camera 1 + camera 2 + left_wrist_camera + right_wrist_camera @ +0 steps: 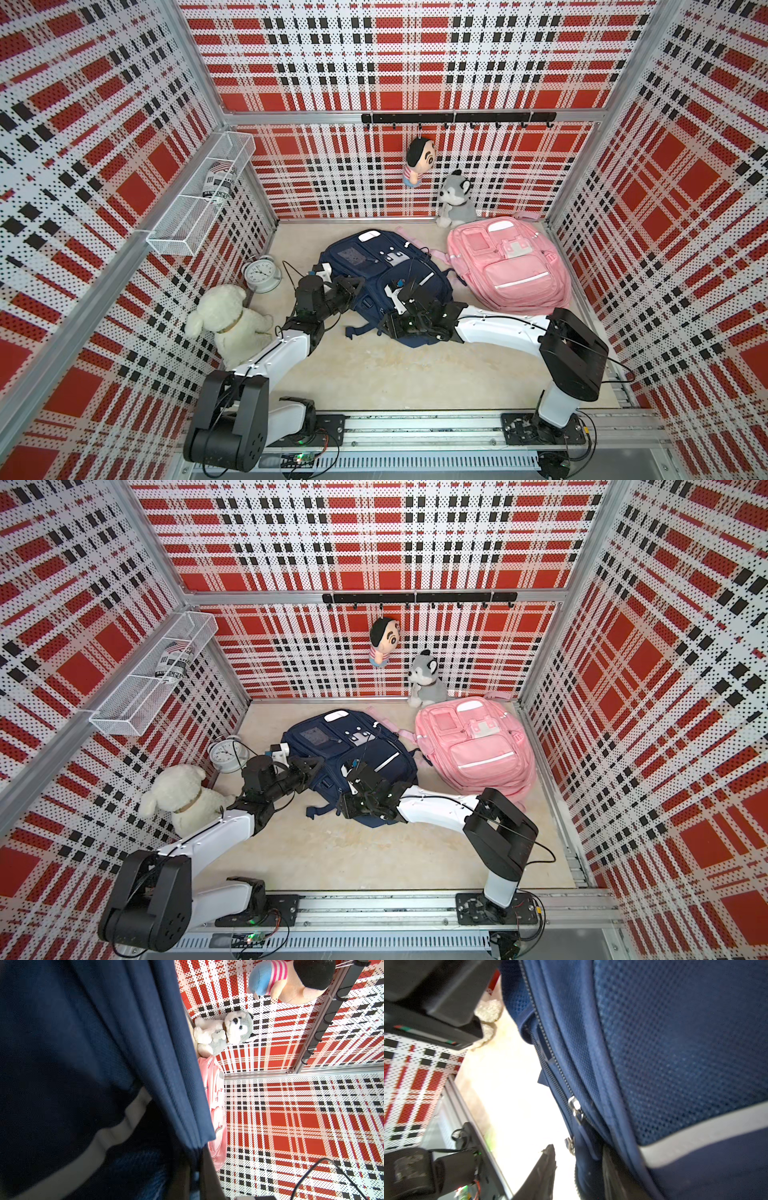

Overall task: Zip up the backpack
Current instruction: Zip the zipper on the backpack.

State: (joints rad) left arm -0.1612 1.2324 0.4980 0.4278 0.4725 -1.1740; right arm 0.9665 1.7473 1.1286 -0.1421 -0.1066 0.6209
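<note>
Red plaid walls, beige floor [374, 374]. Blue backpack [386, 266]: laid flat at mid-floor, left of a pink backpack [507, 266]. Left gripper [353, 286]: closed tight, a fold of the blue backpack at its left side pinched. Right gripper [390, 326]: set astride the near edge, jaws partly apart, one finger [548, 1165] seen clear of the cloth. Zipper slider [576, 1108]: partway along the side track, teeth parted on one side of it. Also listed: white plush dog [228, 320] and alarm clock [262, 272], left; husky plush [455, 199], far wall.
</note>
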